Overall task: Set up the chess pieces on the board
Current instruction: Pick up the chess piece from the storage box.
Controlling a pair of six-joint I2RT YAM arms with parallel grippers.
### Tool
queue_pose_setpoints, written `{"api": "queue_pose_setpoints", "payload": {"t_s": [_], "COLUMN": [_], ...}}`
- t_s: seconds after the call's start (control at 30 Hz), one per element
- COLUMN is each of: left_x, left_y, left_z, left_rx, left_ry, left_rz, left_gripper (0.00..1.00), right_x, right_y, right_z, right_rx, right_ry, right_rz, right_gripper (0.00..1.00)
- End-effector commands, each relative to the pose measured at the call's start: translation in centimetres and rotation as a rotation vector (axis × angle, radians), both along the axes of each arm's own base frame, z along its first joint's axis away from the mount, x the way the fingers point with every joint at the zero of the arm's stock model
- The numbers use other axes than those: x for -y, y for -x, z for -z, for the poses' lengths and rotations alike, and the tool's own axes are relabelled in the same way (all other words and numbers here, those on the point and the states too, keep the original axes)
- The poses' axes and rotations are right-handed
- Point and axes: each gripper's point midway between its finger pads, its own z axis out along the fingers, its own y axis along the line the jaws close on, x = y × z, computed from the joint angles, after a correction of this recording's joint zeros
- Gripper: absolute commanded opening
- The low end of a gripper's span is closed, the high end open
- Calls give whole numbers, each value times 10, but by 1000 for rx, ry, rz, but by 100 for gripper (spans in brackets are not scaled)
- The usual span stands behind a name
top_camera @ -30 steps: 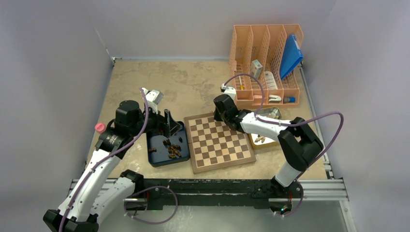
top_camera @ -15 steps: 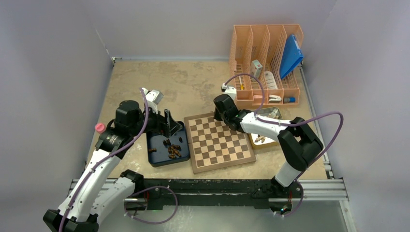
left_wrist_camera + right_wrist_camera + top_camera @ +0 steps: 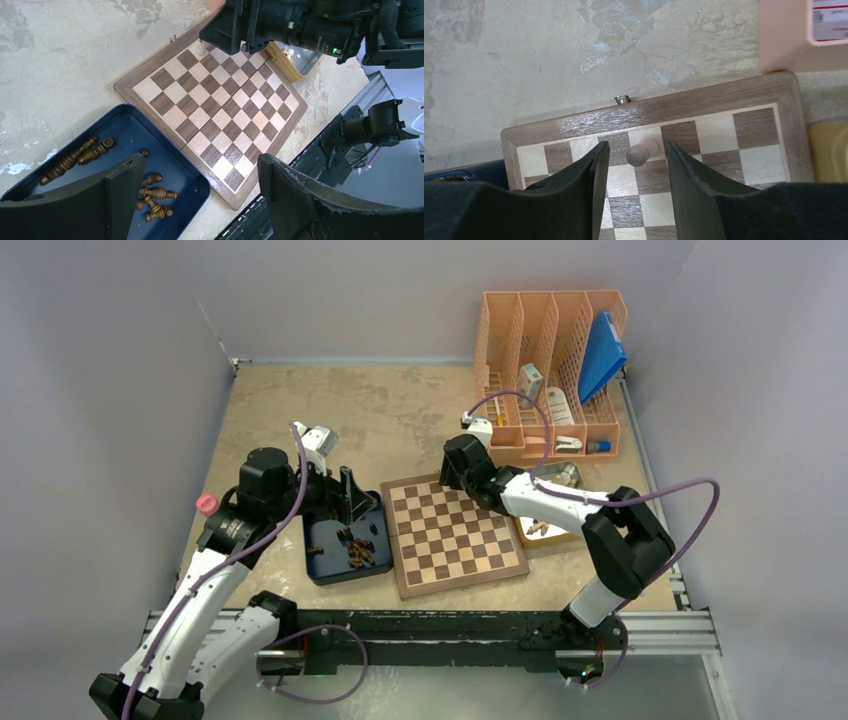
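The board [image 3: 478,552] lies mid-table. One pale chess piece [image 3: 642,151] stands on a cream square in its far row, also visible as the pale chess piece [image 3: 201,48] in the left wrist view. My right gripper [image 3: 636,148] hangs over it, open, with a gap on each side of the piece. Several dark chess pieces [image 3: 155,192] lie in the dark blue tray [image 3: 115,130]. My left gripper [image 3: 200,160] hovers open and holding nothing above that tray's edge and the board's far left corner. More pale pieces [image 3: 538,528] lie in the yellow tray [image 3: 528,538].
A pink wire organiser [image 3: 550,370] with a blue folder and small items stands at the back right, close behind my right arm. A pink cap [image 3: 206,504] lies at the table's left edge. Grey walls enclose the table.
My right gripper's jaws have spread apart, letting go of the pale piece, which now stands free on the board. The left arm has not moved.
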Motion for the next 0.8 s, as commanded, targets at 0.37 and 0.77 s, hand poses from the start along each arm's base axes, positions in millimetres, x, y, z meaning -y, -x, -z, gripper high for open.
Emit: {"api": "queue_pose_setpoints", "payload": {"t_s": [0.37, 0.77], "left_x": [0, 1], "left_y": [-4, -4], "left_z": [-6, -5], "left_rx": [23, 22], "left_ry": [16, 17], "left_rz": [-8, -4], "left_gripper": [83, 83], "right_x": [91, 186], "right_y": [-12, -3], "right_z": [-74, -31], "right_rx": [144, 36], "right_ry": [51, 70], "right_rz": [236, 482], "right_gripper": [40, 36]}}
